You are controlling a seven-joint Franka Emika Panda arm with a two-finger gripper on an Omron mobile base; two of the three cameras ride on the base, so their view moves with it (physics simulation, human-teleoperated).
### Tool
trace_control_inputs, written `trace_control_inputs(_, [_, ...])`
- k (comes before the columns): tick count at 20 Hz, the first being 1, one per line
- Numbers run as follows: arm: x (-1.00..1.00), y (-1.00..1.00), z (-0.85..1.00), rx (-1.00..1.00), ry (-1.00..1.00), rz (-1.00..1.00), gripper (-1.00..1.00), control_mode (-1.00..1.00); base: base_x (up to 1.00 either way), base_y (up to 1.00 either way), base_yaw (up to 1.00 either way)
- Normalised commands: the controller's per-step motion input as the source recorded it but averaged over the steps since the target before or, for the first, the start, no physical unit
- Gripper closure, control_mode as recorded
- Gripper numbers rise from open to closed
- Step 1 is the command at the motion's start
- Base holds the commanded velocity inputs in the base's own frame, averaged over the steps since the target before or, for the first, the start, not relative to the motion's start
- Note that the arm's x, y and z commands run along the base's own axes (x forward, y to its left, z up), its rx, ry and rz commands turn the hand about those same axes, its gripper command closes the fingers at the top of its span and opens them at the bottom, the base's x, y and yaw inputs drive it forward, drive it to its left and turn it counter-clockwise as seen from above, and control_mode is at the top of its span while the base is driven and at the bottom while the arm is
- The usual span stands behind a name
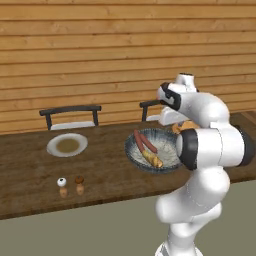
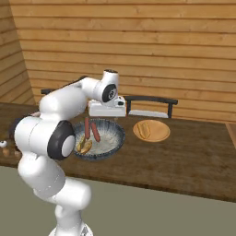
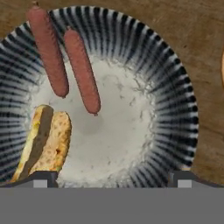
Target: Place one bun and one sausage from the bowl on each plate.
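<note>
Left on the wooden table point(image 1: 30, 165): a white plate with brownish centre point(image 1: 67, 145), with two small shakers point(image 1: 70, 186) near the front edge. The bowl point(image 3: 173, 83) sits mid-table and holds two sausages point(image 3: 81, 70) lying side by side, plus one split bun point(image 3: 46, 142) against the near-left wall. The end effector point(image 3: 111, 177) hovers above the bowl, fingertips point(image 3: 43, 178) spread wide apart with nothing between them, released. Right of the bowl is a tan plate point(image 2: 160, 134) with a bun point(image 2: 144, 129) lying on it. Two dark chairs point(image 2: 152, 105) stand behind the table against the plank wall point(image 2: 138, 41).
</note>
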Motion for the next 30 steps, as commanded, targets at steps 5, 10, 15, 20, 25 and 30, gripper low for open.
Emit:
trace_control_inputs(5, [-0.05,0.79,-0.13,0.03,0.01,0.07,-1.0,-1.0,0.0,0.0,0.0])
trace_control_inputs(10, [0.35,0.3,-0.09,0.0,0.0,-0.01,-1.0,-1.0,0.0,0.0,0.0])
trace_control_inputs(15, [0.34,0.04,-0.45,0.0,-0.05,0.09,-1.0,-1.0,0.0,0.0,0.0])
trace_control_inputs(20, [0.28,0.0,-0.5,0.0,-0.12,0.15,-1.0,-1.0,0.0,0.0,0.0])
trace_control_inputs(25, [0.06,0.0,-0.44,0.0,-0.17,0.02,-1.0,-1.0,0.0,0.0,0.0])
trace_control_inputs(30, [0.01,0.0,-0.31,0.0,-0.18,0.0,-1.0,-1.0,0.0,0.0,0.0])
